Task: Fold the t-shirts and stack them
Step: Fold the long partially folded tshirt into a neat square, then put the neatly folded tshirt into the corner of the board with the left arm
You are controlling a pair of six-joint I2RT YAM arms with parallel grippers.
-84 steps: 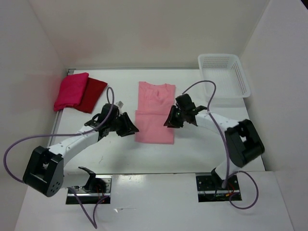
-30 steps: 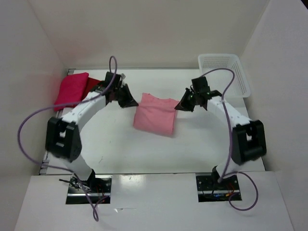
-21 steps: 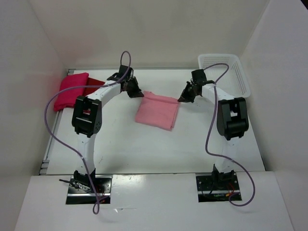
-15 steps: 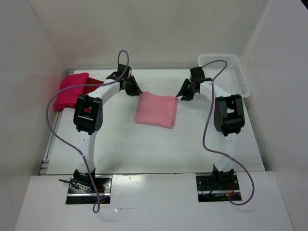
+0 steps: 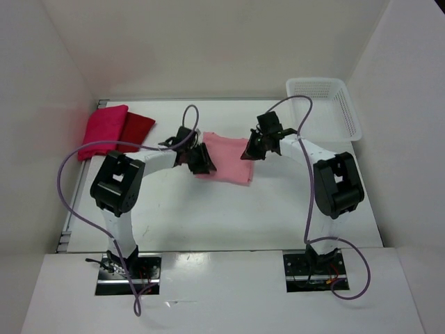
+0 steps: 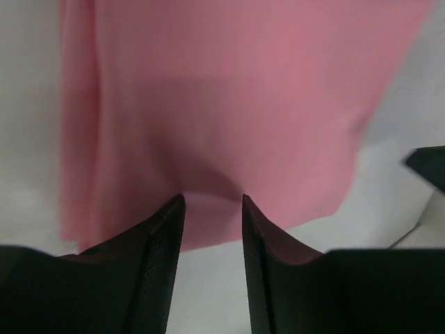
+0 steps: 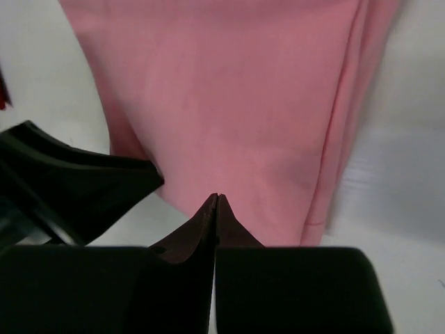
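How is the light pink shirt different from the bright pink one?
The light pink shirt lies mid-table; the bright pink shirt lies far left. The left hand and right hand are at the light pink one's edges; the bright pink one lies against a dark red shirt, no hand near. Both are folded.

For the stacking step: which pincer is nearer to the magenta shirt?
Left. The left pincer sits at the salmon shirt's left edge, toward the magenta shirt; the right pincer at its right edge.
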